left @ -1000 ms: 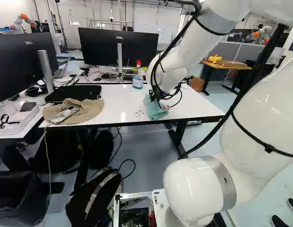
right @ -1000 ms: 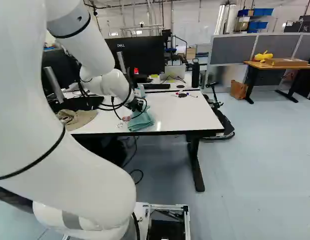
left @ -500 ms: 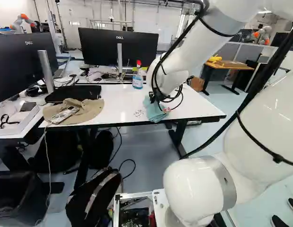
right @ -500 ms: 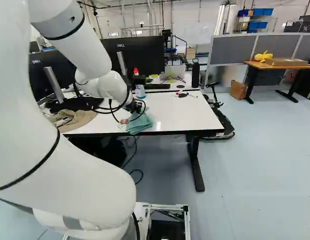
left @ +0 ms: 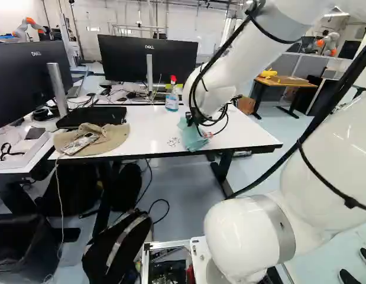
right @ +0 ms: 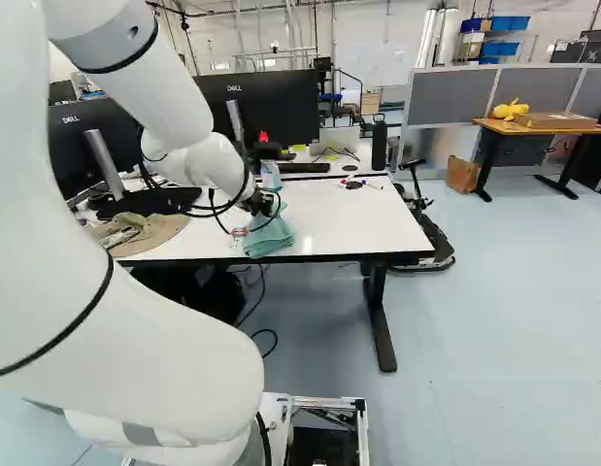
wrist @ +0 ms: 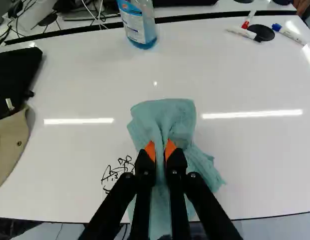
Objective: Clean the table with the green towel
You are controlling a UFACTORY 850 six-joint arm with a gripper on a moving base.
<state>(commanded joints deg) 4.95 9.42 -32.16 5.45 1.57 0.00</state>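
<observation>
A white robot arm [left: 233, 59] reaches over a white surface [wrist: 79, 85]. Its jaws are closed on the green towel [wrist: 162, 117], pinching a fold between orange pads [wrist: 150, 149]; the towel sits at the surface's near edge, between the middle and the near right corner. Wiping seems about to matter, as dark handwriting [wrist: 117, 172] lies just beside the cloth.

Risks, biggest first. Black cables [left: 194, 97] loop low around the wrist and could snag or sweep something along on a wide stroke. Going left along the near edge, the arm might push the tan hat [left: 106, 139]. A long stroke toward the far edge could tip the tall spray bottle [wrist: 139, 25]. The cloth may slide over the near edge if pulled back, or slip out if the pinched fold is thin. Too little downward pressure, or dry ink, could leave the writing behind; too much might grind hard fingertips on the tabletop.

The surface is smooth and glossy, reflecting strips of light, with a thin black edge. The hat is soft, matte fabric with a rounded brim. The towel is limp, finely textured, ridged where gripped and spread into loose corners. The bottle is clear plastic holding blue liquid. The ink is thin and scrawled.
</observation>
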